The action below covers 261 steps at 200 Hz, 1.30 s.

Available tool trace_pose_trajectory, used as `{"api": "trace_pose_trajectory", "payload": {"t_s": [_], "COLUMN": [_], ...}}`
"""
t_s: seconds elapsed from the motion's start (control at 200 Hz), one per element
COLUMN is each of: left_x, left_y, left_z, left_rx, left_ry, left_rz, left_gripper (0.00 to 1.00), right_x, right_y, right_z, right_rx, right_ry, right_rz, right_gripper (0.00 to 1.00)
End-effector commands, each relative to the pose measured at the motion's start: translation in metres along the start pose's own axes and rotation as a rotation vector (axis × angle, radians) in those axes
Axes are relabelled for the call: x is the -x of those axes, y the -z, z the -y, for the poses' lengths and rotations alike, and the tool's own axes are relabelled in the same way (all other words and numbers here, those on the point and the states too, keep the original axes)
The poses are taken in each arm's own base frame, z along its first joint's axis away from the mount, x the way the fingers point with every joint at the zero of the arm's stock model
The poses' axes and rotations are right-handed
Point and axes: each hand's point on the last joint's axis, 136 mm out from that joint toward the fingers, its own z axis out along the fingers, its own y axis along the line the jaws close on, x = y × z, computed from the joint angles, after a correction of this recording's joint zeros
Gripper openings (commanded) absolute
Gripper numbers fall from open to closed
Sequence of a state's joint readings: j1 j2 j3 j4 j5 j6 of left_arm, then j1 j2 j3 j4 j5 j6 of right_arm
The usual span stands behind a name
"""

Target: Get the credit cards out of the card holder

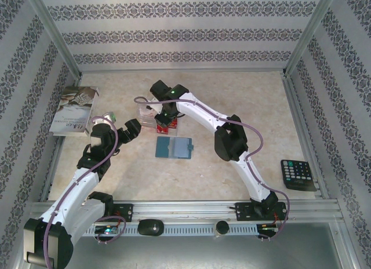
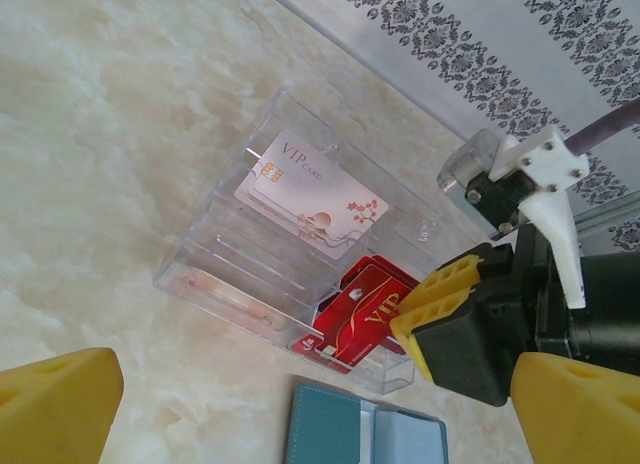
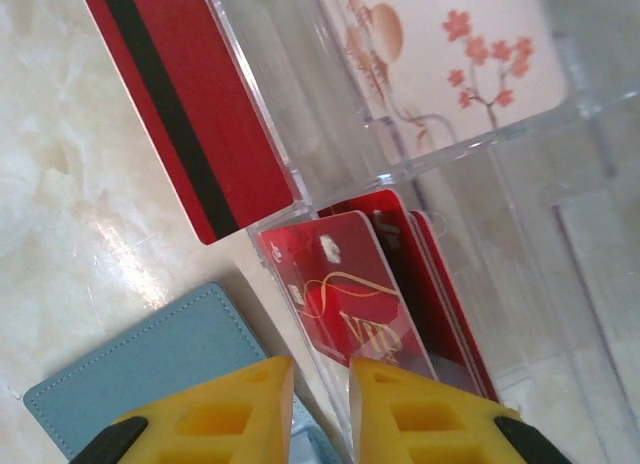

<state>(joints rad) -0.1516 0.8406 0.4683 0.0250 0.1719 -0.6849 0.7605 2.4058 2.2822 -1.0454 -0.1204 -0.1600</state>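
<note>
My right pincer [image 3: 320, 399] is drawn narrow, a slim gap between its tips, at the wall of the clear tray [image 3: 600, 244], and I cannot tell whether it nips anything. Just ahead of its tips red credit cards [image 3: 350, 314] stand inside the tray, a pale blossom card [image 3: 450, 64] lies farther ahead, a red black-striped card [image 3: 185, 114] rests outside the wall, and the card holder [image 3: 150, 374] lies on the table [image 3: 80, 234] just beside its tips. My left pincer [image 2: 310, 419] gapes wide and empty, the open card holder ahead of its gap.
</note>
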Motion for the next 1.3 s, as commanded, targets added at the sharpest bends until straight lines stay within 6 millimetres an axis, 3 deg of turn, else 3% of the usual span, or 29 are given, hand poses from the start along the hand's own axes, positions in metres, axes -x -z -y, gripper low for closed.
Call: {"api": "trace_pose_trajectory", "payload": {"t_s": [0.0,0.17,0.23,0.535,0.889,1.299], "left_x": [-0.004,-0.002,-0.002,-0.001,-0.001,-0.002], "left_y": [0.001,0.002,0.002,0.002,0.001,0.001], "left_z": [0.002,0.003,0.002,0.003,0.004,0.003], "left_rx": [-0.013,-0.016,-0.013,-0.015,-0.015,-0.016], "left_ry": [-0.011,-0.012,-0.013,-0.013,-0.012,-0.01], "left_rz": [-0.009,-0.002,-0.001,0.0,-0.003,-0.006], "left_gripper": [1.0,1.0,1.0,1.0,1.0,1.0], "right_x": [0.002,0.025,0.025,0.012,0.001,0.003], "right_y": [0.01,0.046,0.049,0.02,0.003,0.012], "right_z": [-0.004,0.014,0.02,0.035,0.016,-0.004], "right_rx": [-0.015,-0.125,-0.136,-0.171,-0.111,-0.082], "right_ry": [-0.008,-0.027,-0.033,-0.026,0.016,0.037], "right_rz": [0.025,0.161,0.157,0.064,-0.003,0.018], "right_gripper": [0.24,0.32,0.34,0.36,0.36,0.34]}}
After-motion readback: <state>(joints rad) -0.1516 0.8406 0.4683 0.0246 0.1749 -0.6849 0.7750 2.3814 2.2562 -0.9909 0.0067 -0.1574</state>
